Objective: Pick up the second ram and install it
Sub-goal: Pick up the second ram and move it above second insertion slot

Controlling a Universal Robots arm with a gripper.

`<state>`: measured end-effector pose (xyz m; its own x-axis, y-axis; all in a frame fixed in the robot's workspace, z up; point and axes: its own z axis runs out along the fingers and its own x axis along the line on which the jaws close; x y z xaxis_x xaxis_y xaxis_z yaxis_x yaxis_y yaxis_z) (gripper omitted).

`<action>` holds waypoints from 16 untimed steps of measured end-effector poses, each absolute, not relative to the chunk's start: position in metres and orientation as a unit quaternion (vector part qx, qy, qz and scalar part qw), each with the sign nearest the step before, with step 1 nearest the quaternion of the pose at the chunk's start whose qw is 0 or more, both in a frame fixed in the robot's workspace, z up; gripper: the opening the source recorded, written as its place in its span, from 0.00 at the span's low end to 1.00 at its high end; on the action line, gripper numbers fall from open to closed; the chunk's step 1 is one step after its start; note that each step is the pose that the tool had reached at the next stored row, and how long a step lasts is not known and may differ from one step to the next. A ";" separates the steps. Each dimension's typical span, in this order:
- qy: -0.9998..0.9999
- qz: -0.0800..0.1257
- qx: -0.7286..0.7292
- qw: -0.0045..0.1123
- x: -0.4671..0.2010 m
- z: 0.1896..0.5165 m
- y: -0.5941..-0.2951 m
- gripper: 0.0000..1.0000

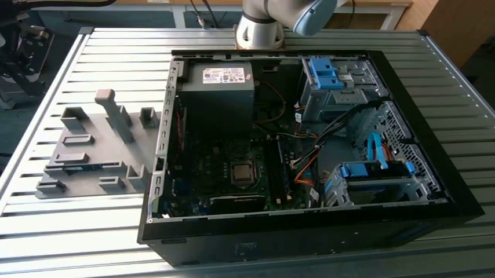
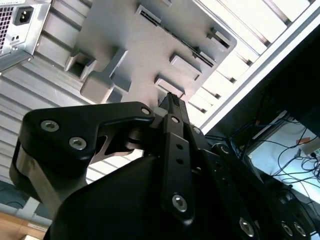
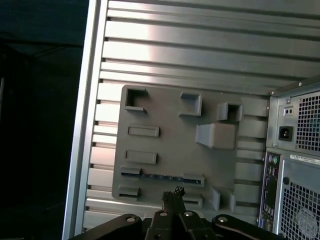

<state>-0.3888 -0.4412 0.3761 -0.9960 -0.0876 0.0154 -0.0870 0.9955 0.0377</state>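
The second ram stands on its long edge in the grey holder plate, a thin blue-green strip bridging two low blocks, in the first wrist view. The gripper hangs above the plate's near edge, just beside the strip and apart from it, jaws drawn together on nothing. The second wrist view shows the gripper side-on, its dark linkage over the same plate. In the exterior view the plate sits on the slatted table at the open computer case's left flank, where a faint blue line is probably the same strip.
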 end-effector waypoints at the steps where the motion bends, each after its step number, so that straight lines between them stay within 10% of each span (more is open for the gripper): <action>1: -0.999 -0.018 0.049 0.009 -0.389 0.376 -0.441 0.11; 16: -0.995 -0.018 0.101 0.010 -0.390 0.376 -0.441 0.11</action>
